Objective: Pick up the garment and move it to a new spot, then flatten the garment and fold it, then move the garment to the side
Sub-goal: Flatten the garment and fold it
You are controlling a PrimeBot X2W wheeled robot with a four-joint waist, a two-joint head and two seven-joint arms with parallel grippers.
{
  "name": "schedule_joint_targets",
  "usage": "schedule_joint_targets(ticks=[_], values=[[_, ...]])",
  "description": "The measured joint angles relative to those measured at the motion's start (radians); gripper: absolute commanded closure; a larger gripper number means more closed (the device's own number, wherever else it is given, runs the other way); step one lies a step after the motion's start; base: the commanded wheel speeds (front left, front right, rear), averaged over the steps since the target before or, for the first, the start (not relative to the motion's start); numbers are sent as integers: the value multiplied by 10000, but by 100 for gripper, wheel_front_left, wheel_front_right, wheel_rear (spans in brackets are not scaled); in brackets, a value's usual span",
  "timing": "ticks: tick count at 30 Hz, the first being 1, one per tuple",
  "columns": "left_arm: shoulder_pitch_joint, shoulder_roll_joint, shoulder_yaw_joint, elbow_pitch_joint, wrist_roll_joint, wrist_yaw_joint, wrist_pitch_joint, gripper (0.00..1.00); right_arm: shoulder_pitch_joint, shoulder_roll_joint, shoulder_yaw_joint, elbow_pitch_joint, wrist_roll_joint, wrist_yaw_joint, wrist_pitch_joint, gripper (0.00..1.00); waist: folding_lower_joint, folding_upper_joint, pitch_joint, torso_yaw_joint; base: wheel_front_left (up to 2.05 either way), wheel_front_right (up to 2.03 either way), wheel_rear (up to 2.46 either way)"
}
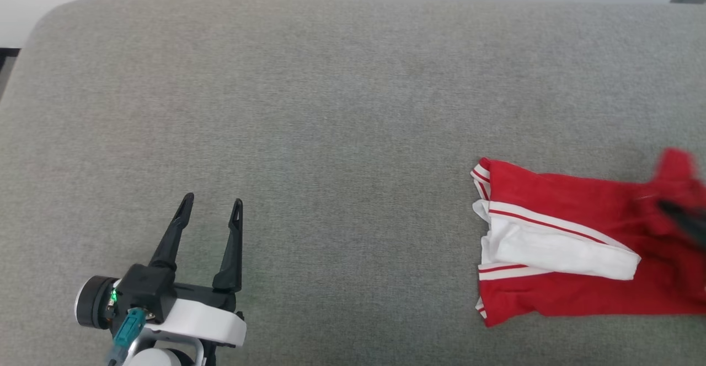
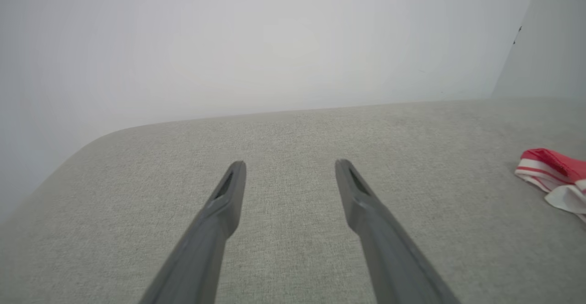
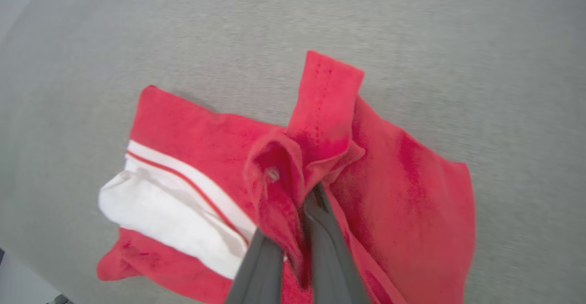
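The left jaws stand wide apart and hold nothing. Their two dark fingers (image 1: 174, 228) point away from the robot above the bare grey fabric of the counter (image 1: 342, 107), at the lower left of the head view. The left wrist view confirms this: both fingers (image 2: 224, 208) are spread, with only grey weave between them and a pale wall (image 2: 274, 43) beyond the counter's far edge.

The right jaws are narrow and clamped on the garment (image 3: 412, 180). In the right wrist view the two fingers (image 3: 327, 249) lie close together with a bunched red fold pinched between them. Above the grip a red flap stands up from the rest of the cloth. In the head view these jaws appear only as a dark blur at the right edge (no detail can be read there).

The garment (image 1: 573, 211) lies on the right part of the counter, towards its near edge, and runs out of the head view on the right. It is roughly folded rather than flat. A white sleeve panel (image 1: 551, 250) with red-and-white striped trim lies across its left end. The garment is well apart from the left jaws. Its striped corner (image 2: 554, 171) shows at the right edge of the left wrist view, resting on the fabric.
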Motion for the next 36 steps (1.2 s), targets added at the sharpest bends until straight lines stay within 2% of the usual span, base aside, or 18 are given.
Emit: schedule_joint_targets(ticks=[5, 9, 16, 24, 25, 26, 27, 28, 36], values=[[10, -2, -127, 12, -59, 0, -2, 0, -180, 520, 1039, -1170, -132, 0, 426, 100, 0, 0, -107, 201, 0, 0, 0], [10, -25, -238, 15, -353, -13, -2, 0, -645, 920, 1956, -1436, -384, 0, 692, 100, 0, 0, -152, 349, 0, 0, 0], [-9, 56, -593, 178, -633, -13, -2, 0, -1425, 1323, 3198, -506, -988, 0, 548, 100, 0, 0, -143, 584, 0, 0, 0], [-80, 161, -663, 332, -894, -13, -2, 0, -1939, 1553, 3921, 874, -1254, 0, -518, 100, 0, 0, -188, 689, 0, 0, 0], [-80, 180, -658, 332, -897, -13, -2, 0, -2014, 1567, 3986, 965, -1248, 0, -639, 92, 0, 0, -202, 670, 0, 0, 0], [-79, 203, -640, 337, -913, -13, -2, 0, -2072, 1559, 4063, 997, -1239, 0, -736, 66, 0, 0, -217, 646, 0, 0, 0], [-74, 238, -596, 351, -938, -13, -2, 0, -2127, 1547, 4178, 1009, -1179, 0, -934, 20, 0, 0, -255, 574, 0, 0, 0], [-63, 247, -569, 355, -938, -13, -2, 0, -2156, 1509, 4251, 970, -1152, 0, -1055, 0, 0, 0, -277, 533, 0, 0, 0], [12, 422, -602, 441, -1076, -13, -2, 0, -2200, 926, 3914, 662, -901, 0, -2334, 0, 0, 0, -481, -8, 0, 0, 0]])
